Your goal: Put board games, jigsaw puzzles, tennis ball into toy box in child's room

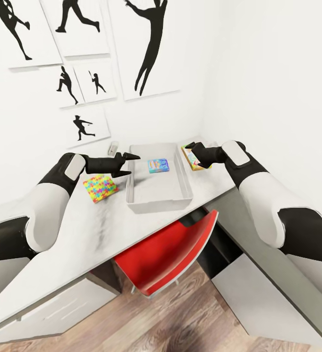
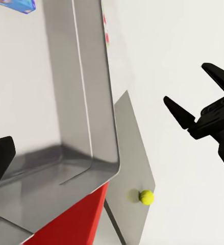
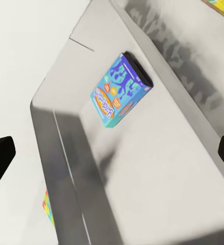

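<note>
jigsaw puzzle (image 1: 100,188) flat on table (image 1: 82,230) just below-left of left gripper (image 1: 126,164); thin, floppy, pinch an edge | left jaws open, empty | blue board game (image 1: 158,165) lies in toy box (image 1: 158,203) | right gripper (image 1: 189,145) over another jigsaw puzzle (image 1: 194,159); cannot tell its state

head view high over table (image 1: 107,220), wrist views close, sharing toy box (image 1: 180,195)

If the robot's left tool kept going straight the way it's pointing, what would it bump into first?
Probably the far right wall of the toy box: the open left tool points across it past the blue board game, though its height is unclear.
</note>
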{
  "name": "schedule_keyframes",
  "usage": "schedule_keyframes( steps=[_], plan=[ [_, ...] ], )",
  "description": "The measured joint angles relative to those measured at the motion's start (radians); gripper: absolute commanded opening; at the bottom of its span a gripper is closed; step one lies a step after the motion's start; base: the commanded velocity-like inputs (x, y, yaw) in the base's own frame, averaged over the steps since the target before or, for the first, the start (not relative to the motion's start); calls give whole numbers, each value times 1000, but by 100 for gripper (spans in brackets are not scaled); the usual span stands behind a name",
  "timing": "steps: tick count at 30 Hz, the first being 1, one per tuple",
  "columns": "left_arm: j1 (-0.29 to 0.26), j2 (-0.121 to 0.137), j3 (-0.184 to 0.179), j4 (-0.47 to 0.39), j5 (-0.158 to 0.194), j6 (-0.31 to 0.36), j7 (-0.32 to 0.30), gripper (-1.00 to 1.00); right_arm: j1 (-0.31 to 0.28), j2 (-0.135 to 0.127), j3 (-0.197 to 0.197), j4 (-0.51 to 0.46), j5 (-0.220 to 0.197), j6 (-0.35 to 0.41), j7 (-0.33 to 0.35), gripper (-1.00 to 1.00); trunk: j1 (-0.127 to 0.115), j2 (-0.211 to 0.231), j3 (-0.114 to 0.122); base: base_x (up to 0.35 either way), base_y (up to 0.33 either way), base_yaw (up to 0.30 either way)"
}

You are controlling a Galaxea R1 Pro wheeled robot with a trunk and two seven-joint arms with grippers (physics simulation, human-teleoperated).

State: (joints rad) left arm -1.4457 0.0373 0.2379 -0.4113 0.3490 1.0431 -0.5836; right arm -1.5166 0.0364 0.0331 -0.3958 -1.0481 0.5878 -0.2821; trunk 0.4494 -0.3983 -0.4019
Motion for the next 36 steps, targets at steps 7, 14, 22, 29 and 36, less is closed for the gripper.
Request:
schedule_keyframes(
  steps=[7,14,22,29,36],
  plan=[
    [0,2,0,0,0,0,0,100,3,-1,1,0,0,0,-1,100,0,0,12,0,0,0],
    [0,21,-1,0,0,0,0,100,3,0,1,-2,0,-1,-1,100,0,0,23,0,0,0],
    [0,34,-9,4,0,0,0,100,2,-2,-1,-79,-1,1,-5,100,0,0,37,0,0,0],
    [2,35,-33,16,0,0,-1,100,12,-5,4,-126,-1,21,-8,100,0,0,48,0,0,0],
    [3,35,-39,24,0,0,-2,100,59,-13,26,-193,-1,39,-11,100,0,0,60,0,0,0]
  ],
)
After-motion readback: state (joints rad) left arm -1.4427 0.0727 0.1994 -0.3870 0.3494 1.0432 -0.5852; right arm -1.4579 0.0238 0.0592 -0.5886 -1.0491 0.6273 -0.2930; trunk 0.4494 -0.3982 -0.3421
